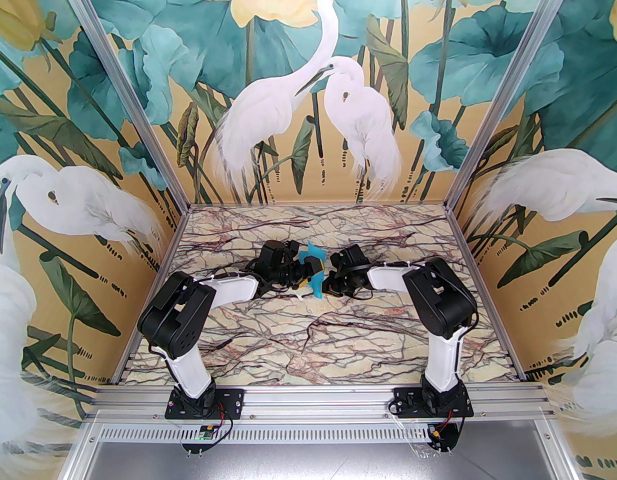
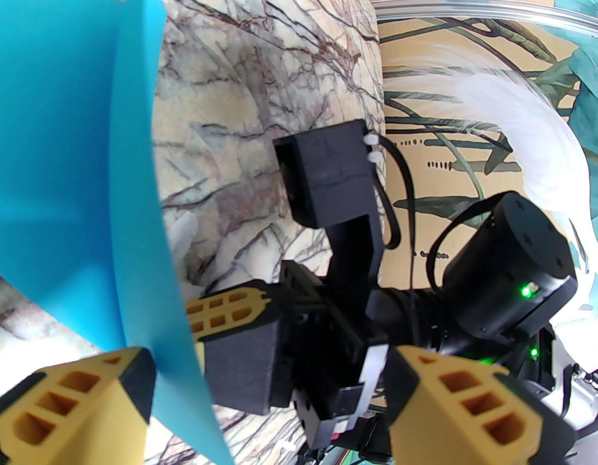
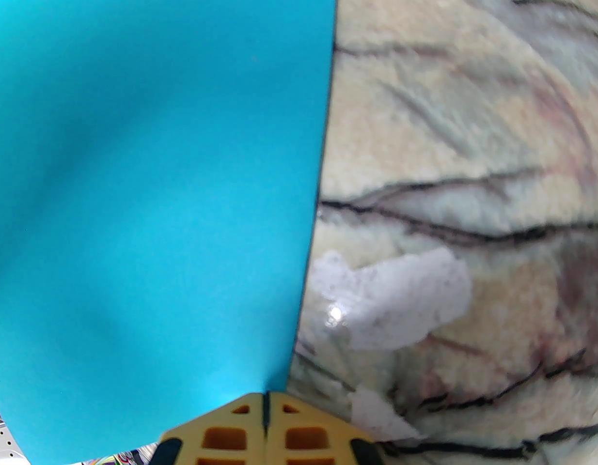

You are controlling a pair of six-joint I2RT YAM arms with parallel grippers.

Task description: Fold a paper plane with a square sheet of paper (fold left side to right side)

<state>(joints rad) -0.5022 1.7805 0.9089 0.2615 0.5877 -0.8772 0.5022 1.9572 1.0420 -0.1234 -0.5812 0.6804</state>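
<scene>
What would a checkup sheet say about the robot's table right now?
Surface: marble-pattern table.
Job's things: blue paper, lifted and bent between the two claws.
Clutter: white scraps on the table beside the paper.
Claws: left claw open, paper beside one finger; right claw shut on the paper's edge.
Cables: black cables looped near the right claw, no snag seen.
Surroundings: walls painted with white birds and teal leaves.

Robot test cell: aluminium frame [image 1: 313, 399], mural walls [image 1: 308, 93], marble-print table [image 1: 308, 338]
</scene>
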